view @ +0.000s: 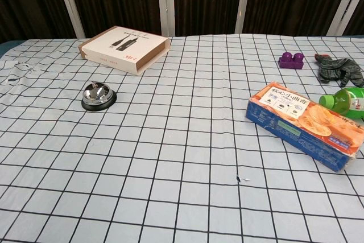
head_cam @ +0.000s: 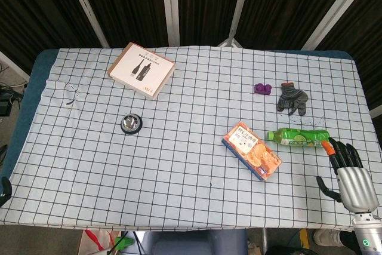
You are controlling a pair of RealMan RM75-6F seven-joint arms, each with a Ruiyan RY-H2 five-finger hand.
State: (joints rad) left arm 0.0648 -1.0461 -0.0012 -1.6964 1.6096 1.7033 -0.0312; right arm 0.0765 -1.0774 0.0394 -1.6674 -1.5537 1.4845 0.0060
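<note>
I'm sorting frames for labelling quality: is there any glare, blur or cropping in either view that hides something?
Head view: even light, sharp, soft shadows; the right hand sits at the frame's corner by the green bottle. Chest view: sharp, a bright glint on the bell; the bottle is cut by the right edge, and no hand shows.

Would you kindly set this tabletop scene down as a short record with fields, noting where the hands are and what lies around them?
right hand: at the table's right edge, fingers apart, holding nothing, just short of the green bottle
green bottle: lying on its side, cap toward the snack box
snack box: blue and orange, lying flat
glove: grey, crumpled, by the purple block
bell: silver, left of centre
cardboard box: at the far side
left hand: not in view
</note>
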